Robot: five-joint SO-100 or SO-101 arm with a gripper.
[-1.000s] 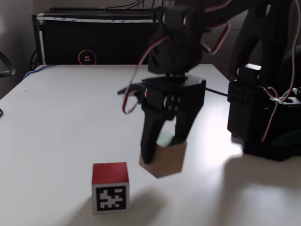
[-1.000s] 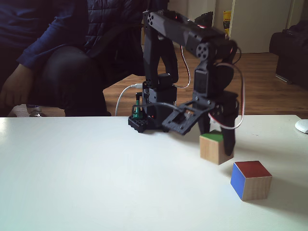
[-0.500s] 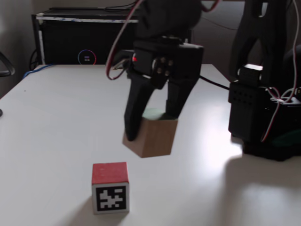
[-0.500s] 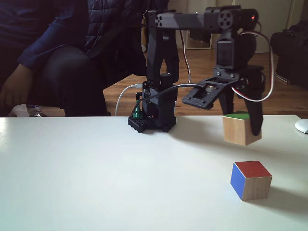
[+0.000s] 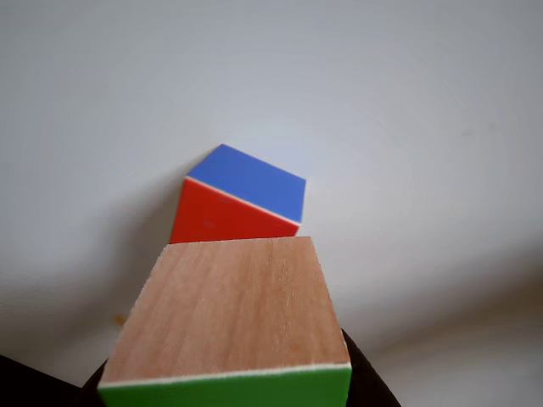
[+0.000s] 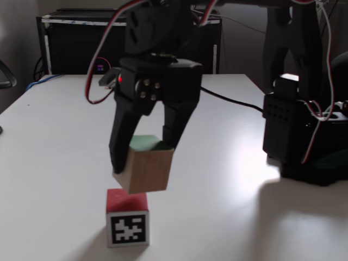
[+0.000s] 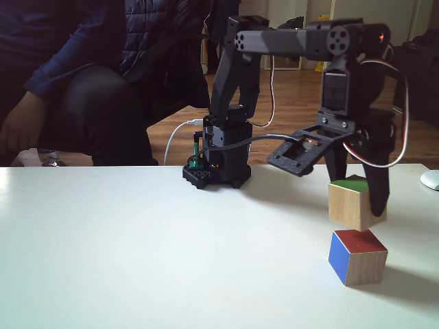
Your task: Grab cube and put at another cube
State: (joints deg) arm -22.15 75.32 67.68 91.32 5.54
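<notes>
Fingers (image 6: 120, 157) of your gripper (image 6: 142, 157) pinch the cube (image 6: 144, 169) by opposite sides, green face up, hanging tilted just above the other cube (image 6: 127, 216). You need to level and centre it before lowering, I judge.

Colours of the two cubes over the white table (image 6: 54, 136)

The cube (image 6: 145, 169) shows pale wood grain and green; under it, another cube (image 6: 128, 217) shows red, blue (image 7: 339, 255) and a black-and-white marker.
</notes>
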